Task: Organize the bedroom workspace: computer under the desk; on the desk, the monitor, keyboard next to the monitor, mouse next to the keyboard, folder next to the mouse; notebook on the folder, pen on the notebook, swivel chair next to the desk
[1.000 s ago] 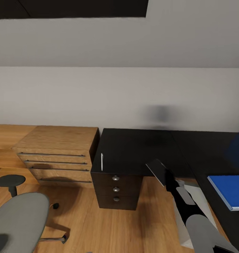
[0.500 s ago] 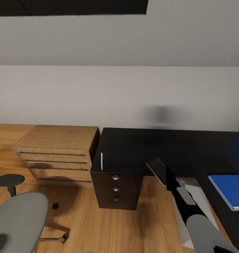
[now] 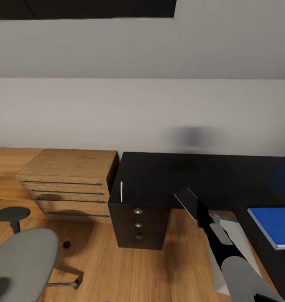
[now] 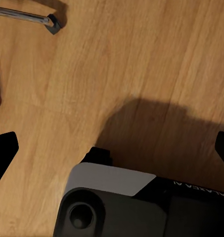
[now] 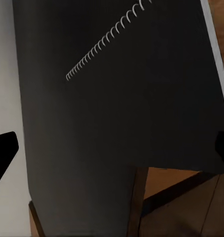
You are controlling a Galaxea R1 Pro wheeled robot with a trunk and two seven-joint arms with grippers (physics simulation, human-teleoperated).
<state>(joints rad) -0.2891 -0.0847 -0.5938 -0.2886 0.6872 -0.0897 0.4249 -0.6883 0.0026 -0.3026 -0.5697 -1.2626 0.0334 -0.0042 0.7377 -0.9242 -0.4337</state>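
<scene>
The bright blue flat folder (image 3: 271,226) already lies on the glossy black worktop (image 3: 167,178), at about 4 o'clock in the head view, so that step looks done. Stacking is still open. The thin grey notebook (image 3: 186,203) is in the air just off the worktop's front edge, tilted, at the tip of the right arm and toward 9 o'clock from the folder. The right pincer (image 3: 201,213) appears clamped across it: in the right wrist view its fingertips (image 5: 4,152) sit at the slab's two sides.

From that wrist view the notebook (image 5: 116,113) is a dark flat sheet with a fine white wire spiral running slantwise.

The thin pale pen (image 3: 121,192) rests on the worktop's 9 o'clock end, well apart from the folder, and has yet to go on top. The grey upholstered swivel chair (image 3: 22,262) stands at 7 o'clock, away from the worktop, near a light wooden drawer chest (image 3: 69,182).

The left pincer (image 4: 112,148) is spread wide and empty over the wood floor (image 4: 141,59).
</scene>
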